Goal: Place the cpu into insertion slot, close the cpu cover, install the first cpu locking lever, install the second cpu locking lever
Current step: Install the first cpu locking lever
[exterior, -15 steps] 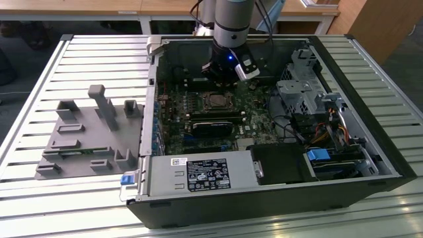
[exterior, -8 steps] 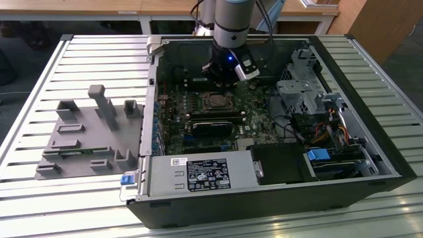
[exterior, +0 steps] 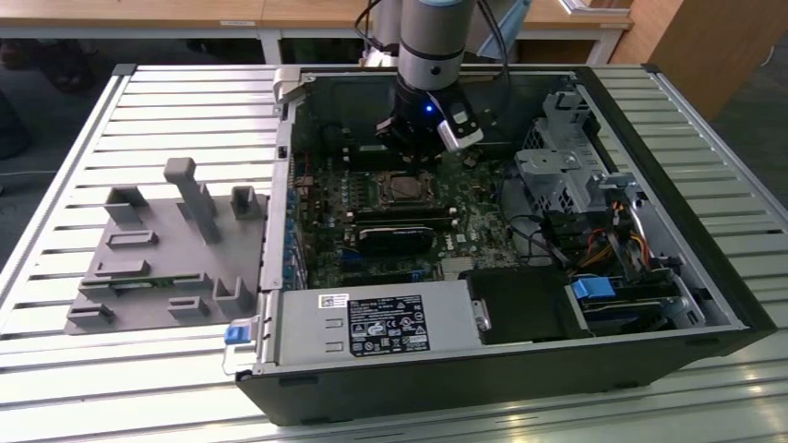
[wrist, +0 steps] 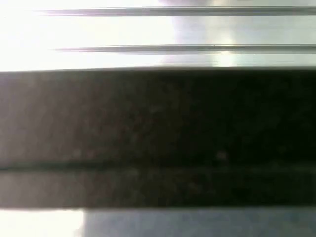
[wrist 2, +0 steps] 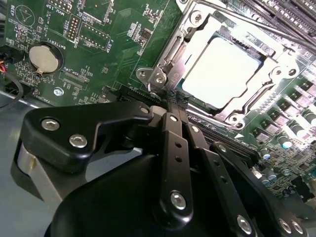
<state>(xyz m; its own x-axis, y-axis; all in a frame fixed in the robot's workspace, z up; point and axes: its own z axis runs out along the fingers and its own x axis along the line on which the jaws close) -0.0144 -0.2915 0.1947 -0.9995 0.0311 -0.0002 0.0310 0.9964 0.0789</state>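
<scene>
The cpu [wrist 2: 222, 71] lies pale and flat in the insertion slot [exterior: 400, 187] on the green board inside the open computer case. The silver cpu cover [wrist 2: 236, 107] lies down around it, framing the chip through its window. A thin metal locking lever [wrist 2: 169, 52] runs along one side of the socket, its hooked end close to my fingertips. In the second wrist view my gripper [wrist 2: 171, 102] has its black fingers [wrist 2: 176, 148] pressed together, tips at the socket's corner beside that lever end. In the exterior view my gripper [exterior: 411, 152] hangs just behind the socket.
A grey fixture plate [exterior: 161, 249] sits on the slatted table at the exterior view's left. A small black card lies in front of the socket, a power supply [exterior: 369, 323] nearer, a drive cage [exterior: 567, 175] with cables at the right. A coin battery [wrist 2: 43, 57] sits on the board.
</scene>
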